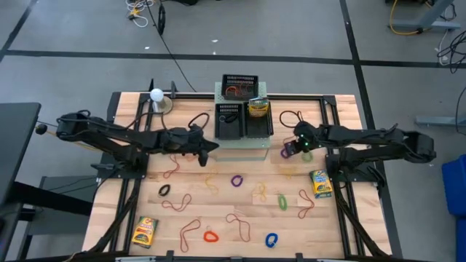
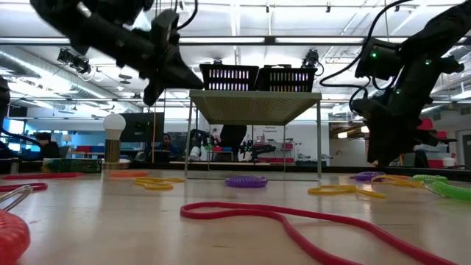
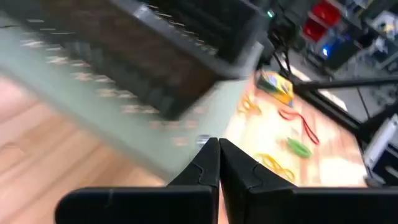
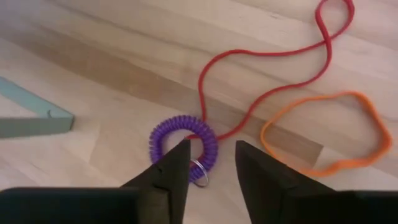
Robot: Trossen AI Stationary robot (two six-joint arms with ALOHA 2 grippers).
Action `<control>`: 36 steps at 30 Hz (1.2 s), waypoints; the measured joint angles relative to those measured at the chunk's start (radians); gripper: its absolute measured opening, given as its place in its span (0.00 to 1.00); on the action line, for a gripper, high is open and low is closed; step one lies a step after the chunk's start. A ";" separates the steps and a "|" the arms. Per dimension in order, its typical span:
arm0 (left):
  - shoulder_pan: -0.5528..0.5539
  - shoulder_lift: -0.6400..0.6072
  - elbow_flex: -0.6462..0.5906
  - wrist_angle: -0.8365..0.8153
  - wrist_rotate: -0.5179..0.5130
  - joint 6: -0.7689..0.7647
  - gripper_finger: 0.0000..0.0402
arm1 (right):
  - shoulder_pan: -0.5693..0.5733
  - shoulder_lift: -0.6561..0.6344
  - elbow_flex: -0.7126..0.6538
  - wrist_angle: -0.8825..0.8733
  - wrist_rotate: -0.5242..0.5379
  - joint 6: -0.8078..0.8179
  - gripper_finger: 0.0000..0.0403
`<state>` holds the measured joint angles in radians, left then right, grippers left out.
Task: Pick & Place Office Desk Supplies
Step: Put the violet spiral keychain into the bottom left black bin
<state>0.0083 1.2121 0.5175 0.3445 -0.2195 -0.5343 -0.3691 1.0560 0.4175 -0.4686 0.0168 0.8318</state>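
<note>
Your right gripper [image 4: 208, 163] hangs released over the purple loop [image 4: 183, 147]; your left gripper [image 3: 218, 163] is clenched, holding nothing, near the green box [image 1: 241, 144].

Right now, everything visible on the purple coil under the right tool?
The purple coil loop is a small ring of tightly wound spiral cord, plastic by its look, with a thin metal ring on its near side. It lies flat on the wooden table beside the pale-green box's corner. A red rubber band touches its edge. The right tool hangs open just above it.
</note>
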 joint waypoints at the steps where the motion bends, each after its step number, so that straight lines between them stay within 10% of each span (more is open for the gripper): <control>1: 0.004 -0.003 -0.021 0.033 0.002 0.001 0.01 | 0.000 0.008 0.000 0.009 0.001 0.005 0.36; 20: 0.006 -0.007 -0.057 0.065 -0.054 0.190 0.03 | -0.026 0.157 0.003 0.055 -0.052 0.052 0.41; 36: 0.005 -0.006 -0.058 0.060 -0.054 0.126 0.03 | -0.022 0.108 0.082 -0.052 -0.051 0.012 0.04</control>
<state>0.0128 1.2060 0.4595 0.4042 -0.2736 -0.4085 -0.3916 1.1637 0.4996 -0.5210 -0.0345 0.8436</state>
